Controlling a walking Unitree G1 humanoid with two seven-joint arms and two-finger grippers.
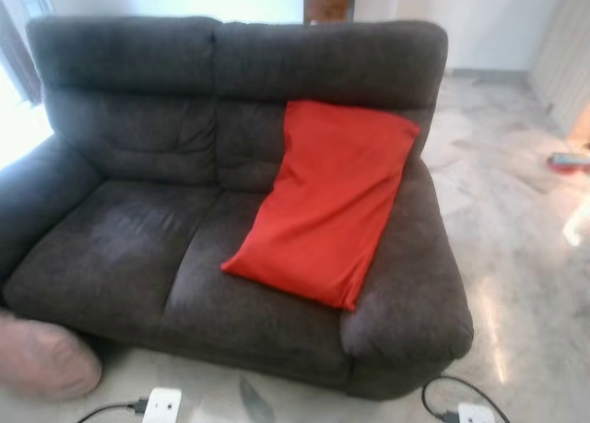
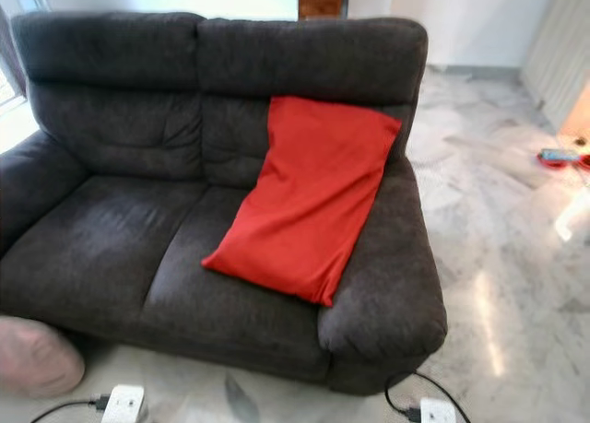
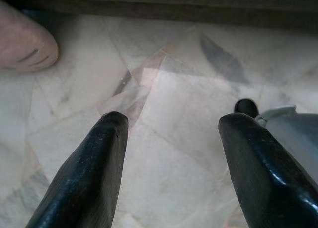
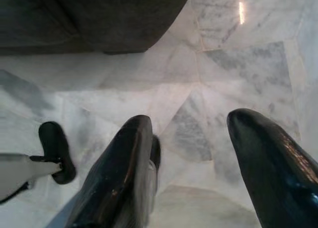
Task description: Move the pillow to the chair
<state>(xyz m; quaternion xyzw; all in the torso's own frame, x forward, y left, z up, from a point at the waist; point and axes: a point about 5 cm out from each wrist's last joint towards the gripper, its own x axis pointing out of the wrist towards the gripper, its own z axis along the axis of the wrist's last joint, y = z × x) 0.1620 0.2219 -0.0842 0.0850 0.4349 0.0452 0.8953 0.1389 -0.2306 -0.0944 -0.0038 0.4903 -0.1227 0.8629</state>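
Observation:
A long red pillow (image 1: 324, 198) leans slantwise on the right seat of a dark grey two-seat sofa (image 1: 129, 248), its top against the backrest and right armrest. My left gripper (image 3: 171, 126) hangs open above the marble floor, close to the sofa's front base. My right gripper (image 4: 191, 123) is open too, over pale marble near the sofa's right front corner. Neither gripper holds anything.
A pink rounded cushion (image 1: 41, 358) lies on the floor at the sofa's left front corner. The white parts with black cables (image 1: 161, 405) (image 1: 475, 413) before the sofa are my own arms, above the floor. Open marble floor (image 1: 525, 257) stretches to the right, with a small object (image 1: 570, 161) far right.

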